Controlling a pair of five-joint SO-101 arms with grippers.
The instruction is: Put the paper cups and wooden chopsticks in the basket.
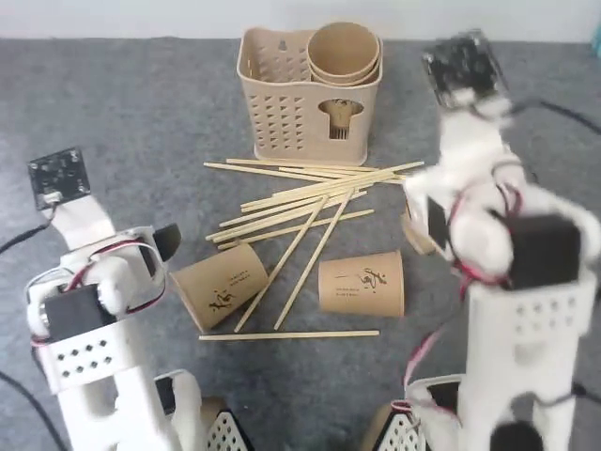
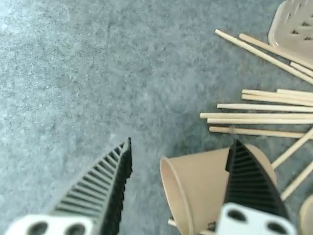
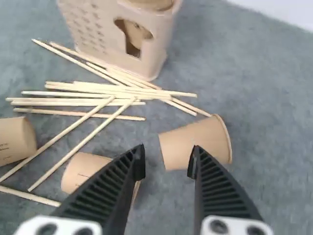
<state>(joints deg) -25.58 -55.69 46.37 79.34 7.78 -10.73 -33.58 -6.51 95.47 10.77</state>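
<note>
Left claw (image 2: 182,143) parted, one jaw over a fallen paper cup (image 2: 195,186). Right claw (image 3: 167,148) parted too, close by another cup (image 3: 195,142) lying on its side. Farther off, scattered chopsticks (image 1: 300,202); beyond, at far middle, basket (image 1: 282,103) holding stacked cups (image 1: 344,52).

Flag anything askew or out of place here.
Three brown paper cups lie tipped on their sides on the grey carpet, and loose wooden chopsticks sprawl criss-cross before the beige perforated plastic basket, outside it.
</note>
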